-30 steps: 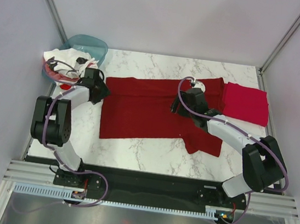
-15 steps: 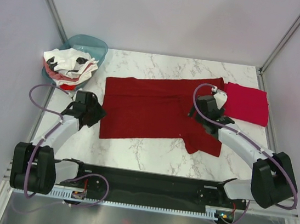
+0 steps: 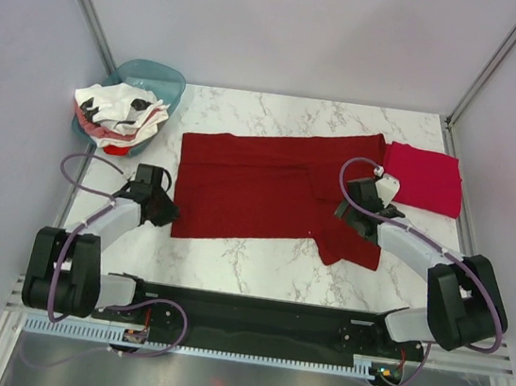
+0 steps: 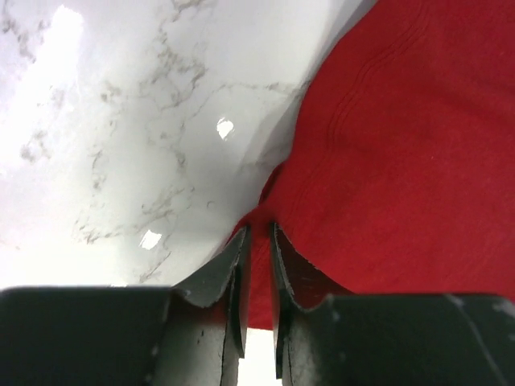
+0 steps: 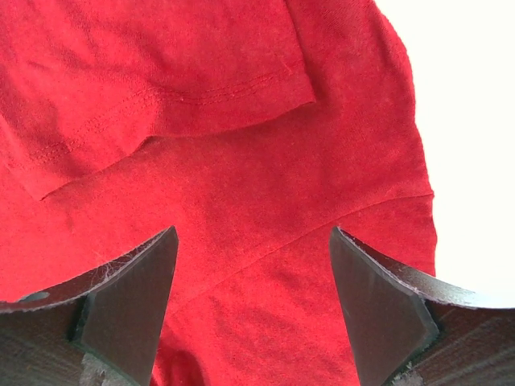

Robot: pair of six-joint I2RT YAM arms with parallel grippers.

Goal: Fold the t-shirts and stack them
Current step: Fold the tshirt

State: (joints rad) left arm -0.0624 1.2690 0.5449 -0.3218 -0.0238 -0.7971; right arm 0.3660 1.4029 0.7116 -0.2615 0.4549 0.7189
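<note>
Spread flat mid-table, the maroon t-shirt [image 3: 259, 188], judged limp and light, is best taken at its hems: its 8 o'clock corner is flanked by the narrowed left gripper [image 4: 259, 229], grip unconfirmed, the right gripper [image 5: 253, 233] gaping at 3 o'clock.

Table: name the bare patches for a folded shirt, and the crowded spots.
Bare marble: far strip behind the maroon shirt; near strip between it and base rail. Crowded: far-left corner, teal basin and white shirts; right edge, crimson shirt.

Lab test cell: plain grey walls [image 3: 289, 26], marble-print table [image 3: 230, 258].
</note>
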